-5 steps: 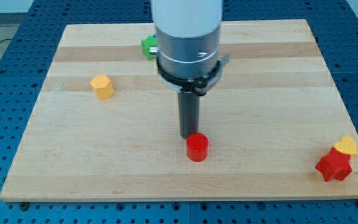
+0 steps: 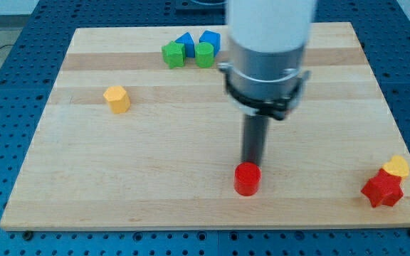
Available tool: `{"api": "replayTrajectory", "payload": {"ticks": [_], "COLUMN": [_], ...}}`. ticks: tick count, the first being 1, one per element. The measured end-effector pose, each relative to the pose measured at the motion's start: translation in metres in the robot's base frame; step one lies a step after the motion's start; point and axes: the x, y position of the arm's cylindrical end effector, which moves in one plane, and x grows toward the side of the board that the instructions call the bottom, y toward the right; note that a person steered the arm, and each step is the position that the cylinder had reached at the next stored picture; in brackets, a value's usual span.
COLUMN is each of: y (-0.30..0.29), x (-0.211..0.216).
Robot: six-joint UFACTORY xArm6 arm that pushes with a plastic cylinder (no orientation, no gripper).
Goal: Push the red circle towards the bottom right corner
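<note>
The red circle is a short red cylinder lying near the board's bottom edge, a little right of the middle. My tip is at the lower end of the dark rod, right at the circle's top side, touching or almost touching it. The bottom right corner of the wooden board holds a red star-shaped block with a yellow block just above it.
A yellow hexagon block lies at the left. At the top middle stand two green blocks and two blue blocks. The arm's large body hangs over the board's upper middle.
The rod and arm moved to the view's right and slightly down. The red circle slid right and a little down with it. The blue and green blocks came out from behind the arm.
</note>
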Motion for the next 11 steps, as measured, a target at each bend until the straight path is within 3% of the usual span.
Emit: {"api": "replayTrajectory", "payload": {"ticks": [1,2,3,4,5,7,8,11], "y": [-0.006,-0.057,-0.077,-0.052,0.012,-0.039,-0.033,0.074], "x": [-0.009,-0.013,0.006,0.017,0.019,0.036,0.059,0.063]}}
